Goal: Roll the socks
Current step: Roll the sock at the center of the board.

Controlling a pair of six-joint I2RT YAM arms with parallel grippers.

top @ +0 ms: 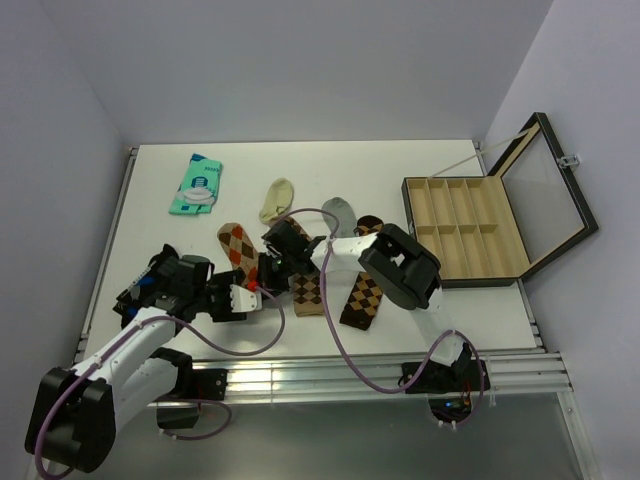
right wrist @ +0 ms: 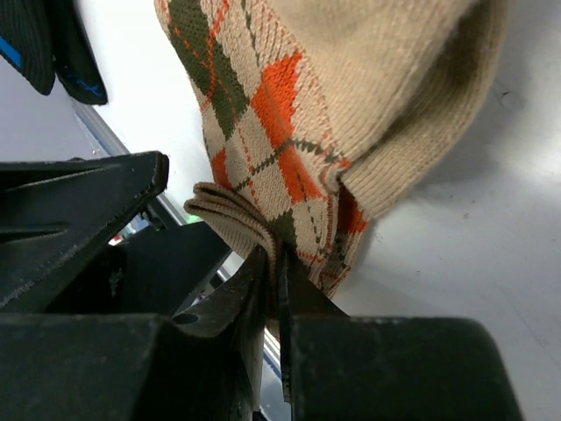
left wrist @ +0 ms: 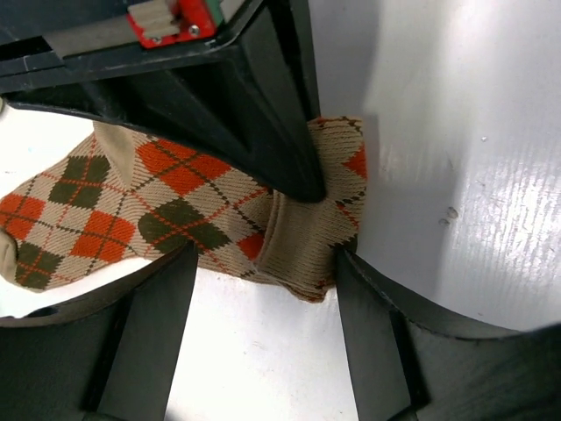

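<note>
One case [top: 468, 238] sits at the table's [top: 160, 235] 3 o'clock, lid raised, tan-lined compartments facing up. Six socks lie on the table besides the black ones at the left: three argyle, plus one teal sock [top: 197, 186], one cream sock [top: 277, 199] and one grey sock [top: 340, 213] toward 12 o'clock. The tan sock [top: 308, 290] and dark brown sock [top: 362, 298] lie near the middle. The red-orange sock [left wrist: 131, 193] is left of centre; the right gripper [right wrist: 273, 261] is pinched tight on its folded edge, while the left gripper [left wrist: 263, 254] stands spread wide astride that end, gripping nothing
</note>
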